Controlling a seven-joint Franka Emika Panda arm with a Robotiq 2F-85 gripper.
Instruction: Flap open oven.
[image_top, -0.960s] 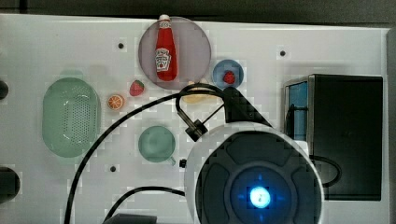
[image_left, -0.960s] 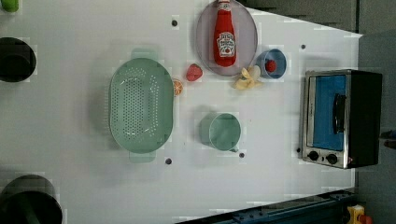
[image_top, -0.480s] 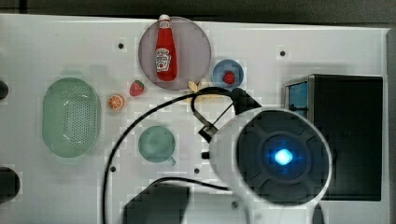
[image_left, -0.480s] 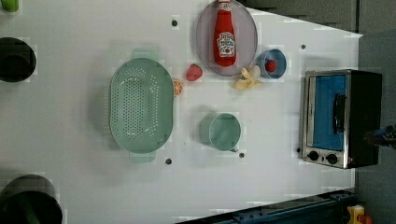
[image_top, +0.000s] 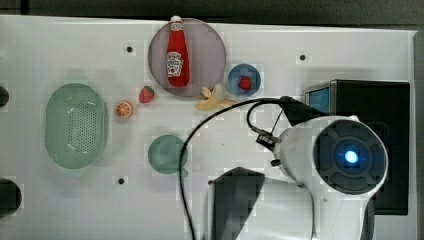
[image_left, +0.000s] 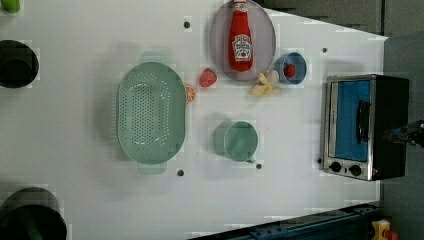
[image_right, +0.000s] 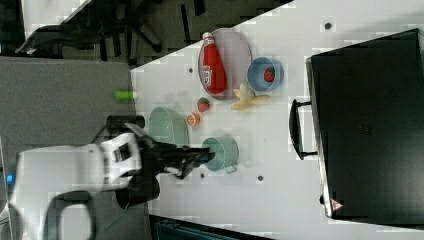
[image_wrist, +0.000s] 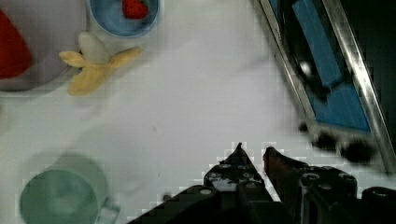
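Observation:
The oven (image_left: 365, 127) is a black box with a silver front frame, and its blue glass door (image_left: 351, 120) is closed, with a dark bar handle (image_left: 363, 121) across it. In the right view the oven (image_right: 370, 125) stands on the right view's right with its handle (image_right: 295, 130) facing the table. The white arm (image_top: 345, 155) hangs over the oven (image_top: 372, 95) in the top view and covers much of it. In the wrist view my gripper (image_wrist: 254, 150) hovers over bare table beside the oven door (image_wrist: 327, 70) and its knobs (image_wrist: 355, 151). The fingertips stand slightly apart, open, with nothing between them. In the right view the gripper (image_right: 206, 155) points toward the oven.
A ketchup bottle (image_top: 177, 55) lies on a grey plate (image_top: 205, 70). Nearby are a blue bowl (image_top: 244, 80) holding a strawberry, a banana peel (image_top: 212, 99), a green mug (image_top: 167, 154), a green colander (image_top: 76, 125), an orange slice (image_top: 123, 109) and a loose strawberry (image_top: 146, 94).
The arm has moved toward the top view's right and now hangs over the oven. The oven door and the table's things have not moved.

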